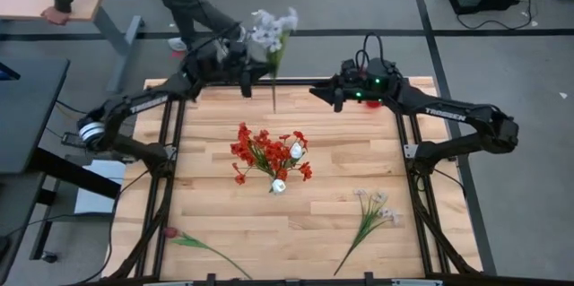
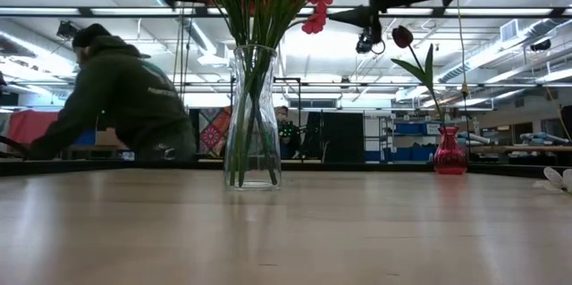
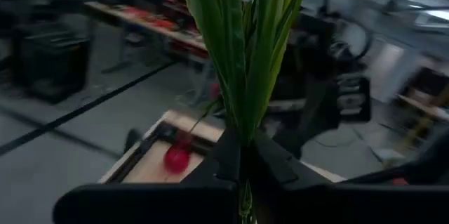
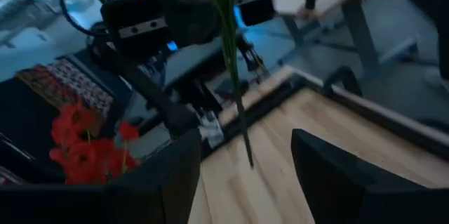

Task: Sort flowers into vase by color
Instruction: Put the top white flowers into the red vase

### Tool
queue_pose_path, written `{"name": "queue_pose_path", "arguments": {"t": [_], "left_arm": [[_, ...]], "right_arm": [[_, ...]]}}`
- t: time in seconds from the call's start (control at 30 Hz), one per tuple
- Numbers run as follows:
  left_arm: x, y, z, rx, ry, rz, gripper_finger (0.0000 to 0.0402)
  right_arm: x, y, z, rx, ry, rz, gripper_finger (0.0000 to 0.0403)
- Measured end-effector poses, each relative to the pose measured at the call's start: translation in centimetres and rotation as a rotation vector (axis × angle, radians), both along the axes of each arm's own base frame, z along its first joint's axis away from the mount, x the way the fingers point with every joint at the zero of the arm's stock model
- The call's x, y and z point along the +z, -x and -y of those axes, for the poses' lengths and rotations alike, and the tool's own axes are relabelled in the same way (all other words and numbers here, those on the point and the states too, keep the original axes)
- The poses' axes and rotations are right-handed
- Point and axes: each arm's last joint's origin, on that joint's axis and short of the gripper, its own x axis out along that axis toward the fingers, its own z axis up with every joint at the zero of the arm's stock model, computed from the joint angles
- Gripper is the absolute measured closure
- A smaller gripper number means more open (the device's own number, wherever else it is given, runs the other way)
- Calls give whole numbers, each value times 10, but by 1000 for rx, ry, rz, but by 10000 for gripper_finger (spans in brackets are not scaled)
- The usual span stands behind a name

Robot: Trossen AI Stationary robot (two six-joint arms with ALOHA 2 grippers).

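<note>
My left gripper (image 1: 254, 73) is above the table's far edge, shut on a spray of white blossoms (image 1: 273, 28) on a leafy green stem. My right gripper (image 1: 316, 93) is open, level with it to the right; its fingers stand apart and the hanging stem (image 4: 237, 104) is ahead of them. A clear vase (image 2: 252, 120) at the table's centre holds red flowers (image 1: 266, 151). A small red vase (image 2: 449, 151) at the far right holds a maroon tulip (image 2: 404, 37). A pale lilac spray (image 1: 372, 212) and another maroon tulip (image 1: 190, 242) lie flat on the table. My left gripper pinches the white spray's stem (image 3: 242, 136) between its two fingers, just below the long green leaves. The fingers come level from the table's left, across the stem. The flower is lifted clear, roughly upright, and its bare lower end (image 1: 273, 105) hangs free below the fingers.
A person (image 2: 116, 97) bends at a desk beyond the table's far left corner. The black frame rails (image 1: 170, 160) run along the table's sides. Bare wood (image 1: 448, 223) lies on the near half around the two lying flowers.
</note>
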Motion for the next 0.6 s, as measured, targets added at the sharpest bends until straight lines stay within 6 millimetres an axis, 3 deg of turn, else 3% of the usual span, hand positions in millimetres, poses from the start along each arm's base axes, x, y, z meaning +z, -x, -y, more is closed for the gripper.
{"name": "queue_pose_path", "arguments": {"t": [0.27,0.6], "left_arm": [[22,-46,-17,-240,-26,23,386],[15,-90,-6,-358,-41,13,386]], "right_arm": [[2,-14,7,-1,83,118,186],[17,-22,-1,80,74,132,199]]}}
